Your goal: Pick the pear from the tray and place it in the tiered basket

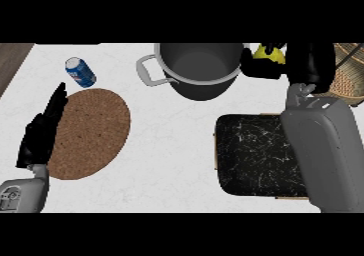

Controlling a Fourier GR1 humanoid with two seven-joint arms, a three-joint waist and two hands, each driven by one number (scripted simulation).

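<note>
Left to right, taking the grey pot [200,67] as your landmark. Far left of the pot, your left hand [42,131] rests with fingers straight and together, along the edge of the round cork mat [90,133]. A blue can [80,71] lies left of the pot. Below and right of the pot sits the black marbled tray [255,155]. Just right of the pot, your right hand [292,62] curls around the yellow-green pear [270,52], beside the wicker tiered basket [353,75].
</note>
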